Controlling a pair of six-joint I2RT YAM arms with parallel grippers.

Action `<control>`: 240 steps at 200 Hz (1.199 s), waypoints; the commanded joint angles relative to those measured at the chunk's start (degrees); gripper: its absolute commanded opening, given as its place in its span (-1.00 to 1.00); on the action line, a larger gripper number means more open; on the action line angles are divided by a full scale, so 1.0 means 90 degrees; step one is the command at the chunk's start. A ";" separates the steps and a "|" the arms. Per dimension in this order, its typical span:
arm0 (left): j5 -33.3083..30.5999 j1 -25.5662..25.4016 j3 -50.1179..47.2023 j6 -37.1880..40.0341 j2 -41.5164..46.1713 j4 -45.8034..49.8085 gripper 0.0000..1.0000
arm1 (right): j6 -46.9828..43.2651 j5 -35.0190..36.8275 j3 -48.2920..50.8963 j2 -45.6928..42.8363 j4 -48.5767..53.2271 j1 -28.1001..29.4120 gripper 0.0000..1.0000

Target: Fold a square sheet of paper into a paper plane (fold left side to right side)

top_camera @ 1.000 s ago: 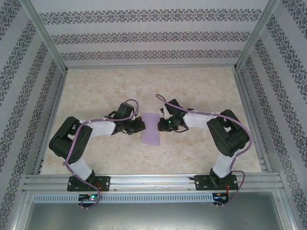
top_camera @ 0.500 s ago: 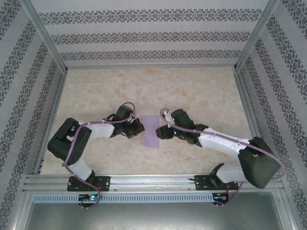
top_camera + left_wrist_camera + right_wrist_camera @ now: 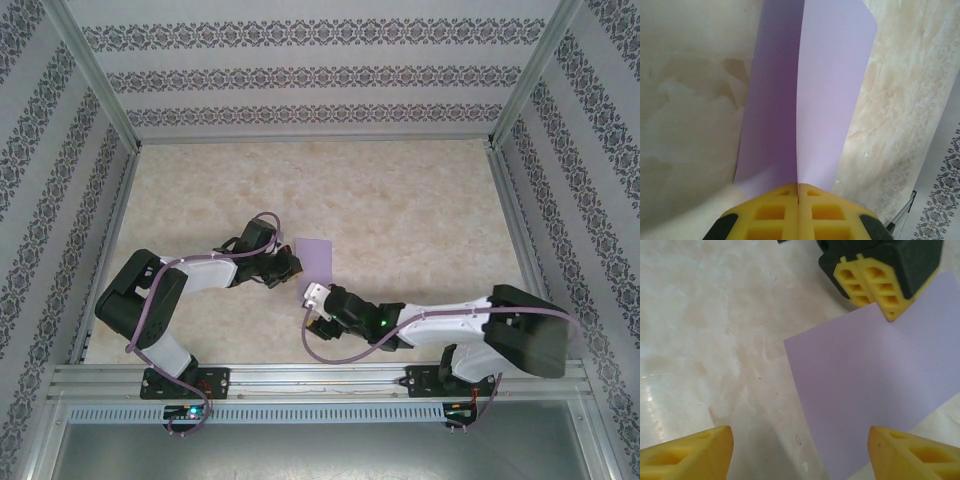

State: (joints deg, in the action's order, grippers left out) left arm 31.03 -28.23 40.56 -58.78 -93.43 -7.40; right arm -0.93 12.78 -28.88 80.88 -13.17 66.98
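Note:
The square sheet of paper (image 3: pixel 316 258) lies at the middle of the table as a narrow lavender strip. In the left wrist view the sheet of paper (image 3: pixel 830 90) shows a lit upper flap over a darker layer, both running out from my left gripper (image 3: pixel 798 186). That left gripper (image 3: pixel 293 266) is shut on the paper's left edge, its yellow pads (image 3: pixel 830 210) pressed together. My right gripper (image 3: pixel 314 298) hovers at the paper's near end. This right gripper (image 3: pixel 800 450) is open with nothing between its fingers, above the paper (image 3: pixel 875 390) and facing the left gripper (image 3: pixel 888 315).
Beige marbled table (image 3: pixel 420 210) stretches far and to both sides of the paper. Aluminium frame rails (image 3: pixel 320 378) run along the near edge, and patterned walls (image 3: pixel 300 75) close the back and sides. The right arm (image 3: pixel 440 320) lies low along the near side.
The right arm swung from the paper's right side round to its near end and stretched out low; its gripper went from nearly shut to open. The left gripper kept its hold.

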 commanded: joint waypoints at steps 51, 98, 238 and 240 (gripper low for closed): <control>-0.0015 -0.0150 -0.0152 -0.0187 -0.0056 -0.0281 -1.00 | -0.0269 0.0882 -0.0944 0.1062 -0.0294 0.0042 0.32; -0.0053 -0.0172 -0.0166 -0.0177 -0.0091 -0.0301 -1.00 | -0.0163 0.0843 -0.1044 0.1172 -0.0258 0.0036 -0.01; -0.0431 0.0379 0.0897 0.1946 0.0799 0.2395 -0.45 | 0.1833 -0.1799 -0.0345 0.0304 -0.0233 -0.1006 -1.00; -0.0425 0.0382 0.0941 0.1989 0.0783 0.2429 -0.45 | 0.1847 -0.1844 -0.0350 0.0313 -0.0243 -0.1026 -1.00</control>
State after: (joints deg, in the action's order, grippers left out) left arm 28.95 -25.63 44.36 -49.12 -87.74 5.48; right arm 11.18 4.10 -32.82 84.16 -13.39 59.27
